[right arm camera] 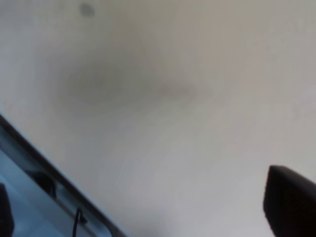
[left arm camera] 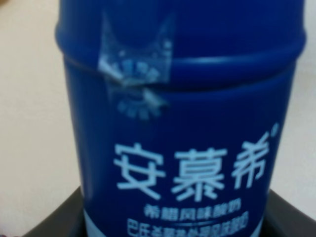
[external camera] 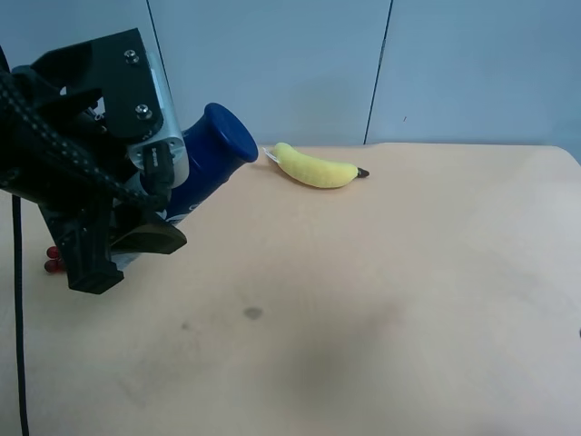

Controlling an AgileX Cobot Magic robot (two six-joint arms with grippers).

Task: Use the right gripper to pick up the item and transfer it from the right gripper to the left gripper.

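Item [external camera: 214,147] (glossy blue cyl. bottle) clamped in left gripper [external camera: 162,195].

Brand lettering on the bottle [left arm camera: 182,123] — 安慕希

In the left wrist view, three large white characters, 安慕希, stand across the dark blue body, on the side of the cap [left arm camera: 177,29] toward the base. Beyond them, farther from the cap, run two lines of smaller white Chinese characters — too blurred to read surely. A tiny mark beside the last large character is unreadable. In the exterior high view the bottle's print is too small to read.
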